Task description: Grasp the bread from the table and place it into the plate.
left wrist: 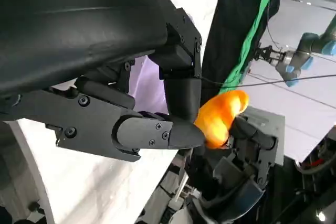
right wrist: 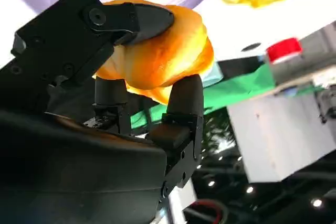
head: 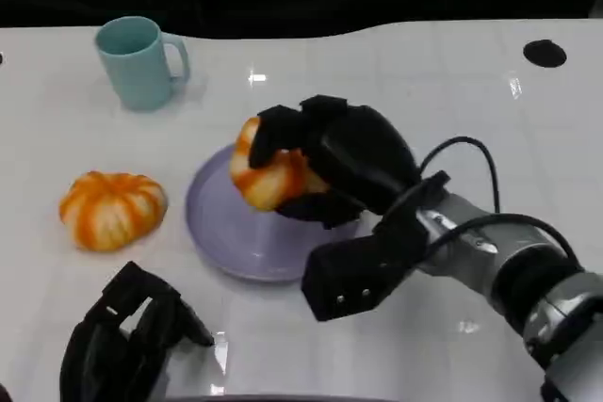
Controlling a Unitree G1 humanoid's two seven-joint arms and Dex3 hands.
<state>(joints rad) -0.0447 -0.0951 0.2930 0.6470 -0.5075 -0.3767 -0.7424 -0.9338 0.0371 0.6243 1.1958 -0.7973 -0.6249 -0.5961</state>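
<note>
One robot hand matters here. Nearest, the left robot hand (head: 122, 341) hovers over the counter (head: 452, 101), fingers closed, holding nothing, well short of the plate (head: 217, 233). Beyond it, the right robot hand (head: 330, 162) grips the bread (head: 268, 176), fingers wrapped around it from the side, directly over the plate's far side. Judged: lowering and release remain. Left of the plate lies a second bread (head: 111, 209); farther back, a mug (head: 139, 61).

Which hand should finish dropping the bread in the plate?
Right. The right hand already grips the orange-and-white striped bread roll directly above the round lavender plate. The left hand hovers at the table's near edge, holding nothing.
</note>
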